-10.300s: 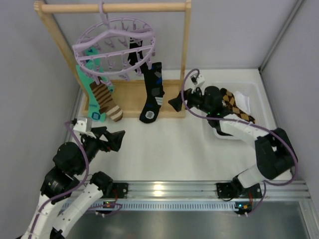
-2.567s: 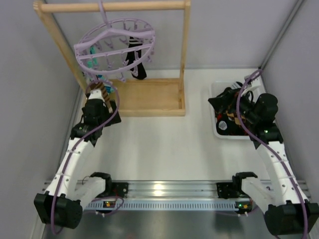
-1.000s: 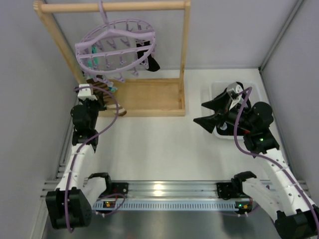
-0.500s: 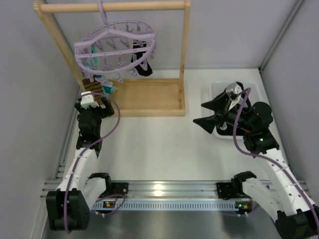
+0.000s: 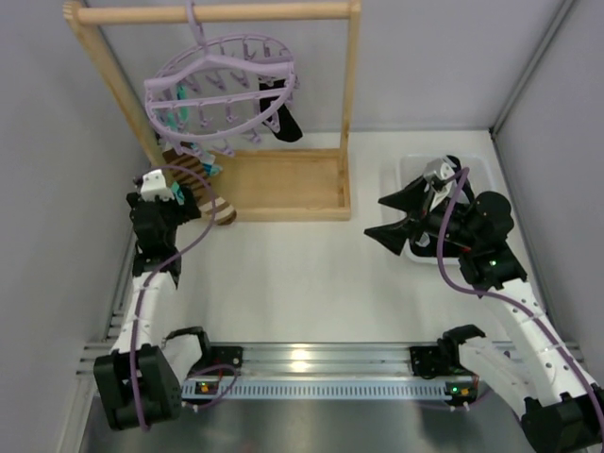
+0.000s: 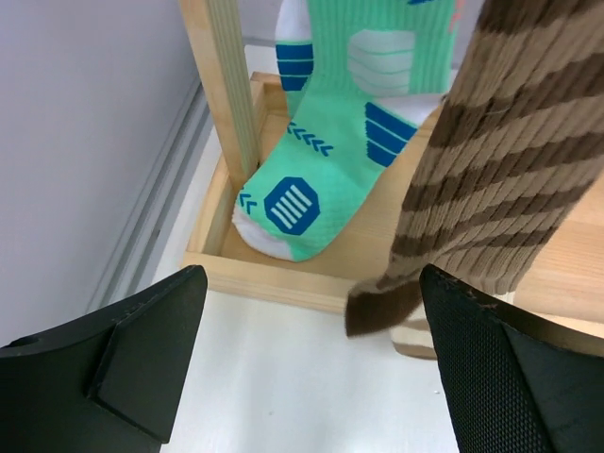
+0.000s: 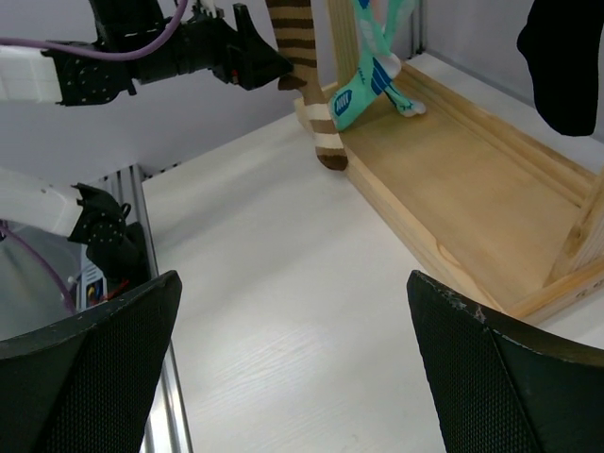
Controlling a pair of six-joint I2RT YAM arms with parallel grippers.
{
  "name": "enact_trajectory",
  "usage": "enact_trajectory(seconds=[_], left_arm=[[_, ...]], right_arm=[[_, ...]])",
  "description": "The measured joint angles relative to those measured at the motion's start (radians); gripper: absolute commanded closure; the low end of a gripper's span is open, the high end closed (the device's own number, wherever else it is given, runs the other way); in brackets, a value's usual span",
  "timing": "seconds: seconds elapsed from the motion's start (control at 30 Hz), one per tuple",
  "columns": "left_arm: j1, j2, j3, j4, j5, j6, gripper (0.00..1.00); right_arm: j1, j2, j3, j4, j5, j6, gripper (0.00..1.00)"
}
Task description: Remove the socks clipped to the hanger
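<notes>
The lilac hanger point(image 5: 222, 85) hangs by its hook from the wooden rack's top bar. A teal sock point(image 5: 179, 118), a brown-striped sock point(image 5: 215, 206) and a black sock point(image 5: 280, 121) hang from its clips. My left gripper point(image 5: 186, 195) is open and empty, just left of the striped sock. In the left wrist view the striped sock point(image 6: 481, 198) and the teal sock point(image 6: 330, 160) hang in front of the open gripper point(image 6: 311, 377), with neither between the fingers. My right gripper point(image 5: 390, 216) is open and empty above the table by the bin. It also shows in the right wrist view point(image 7: 297, 377).
The wooden rack has an upright post point(image 6: 222, 94) and a low tray-like base point(image 5: 283, 184). A white bin point(image 5: 411, 170) at the right is mostly hidden by my right arm. Grey walls close the left, back and right sides.
The right gripper came up out of the bin, open, and now holds still. The left gripper shifted left and back beside the striped sock. The black sock swings on the hanger.
</notes>
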Motion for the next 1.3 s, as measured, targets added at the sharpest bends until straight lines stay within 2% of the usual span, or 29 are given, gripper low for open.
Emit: enact_trajectory(seconds=[0.1, 0.33, 0.63, 0.87, 1.0, 1.07, 1.1, 1.3], left_arm=[[0.060, 0.074, 0.045, -0.007, 0.100, 0.020, 0.02], [0.070, 0.230, 0.180, -0.020, 0.285, 0.077, 0.02], [0.080, 0.279, 0.215, 0.011, 0.317, 0.108, 0.02], [0.084, 0.290, 0.212, 0.055, 0.369, 0.095, 0.31], [0.084, 0.290, 0.209, 0.085, 0.384, 0.087, 0.36], [0.084, 0.291, 0.209, 0.094, 0.394, 0.081, 0.46], [0.084, 0.291, 0.209, 0.097, 0.398, 0.078, 0.55], [0.084, 0.286, 0.197, 0.107, 0.405, 0.055, 0.83]], right_arm=[[0.000, 0.000, 0.000, 0.000, -0.020, -0.005, 0.00], [0.009, -0.014, 0.000, -0.011, -0.063, -0.031, 0.01], [0.093, -0.056, 0.000, -0.060, -0.088, -0.117, 0.00], [0.101, -0.058, 0.000, -0.081, -0.082, -0.148, 0.00], [0.101, -0.058, 0.000, -0.086, -0.082, -0.154, 0.01], [0.105, -0.059, 0.000, -0.092, -0.082, -0.156, 0.01], [0.106, -0.059, 0.000, -0.096, -0.083, -0.159, 0.01], [0.108, -0.059, 0.000, -0.104, -0.080, -0.162, 0.00]])
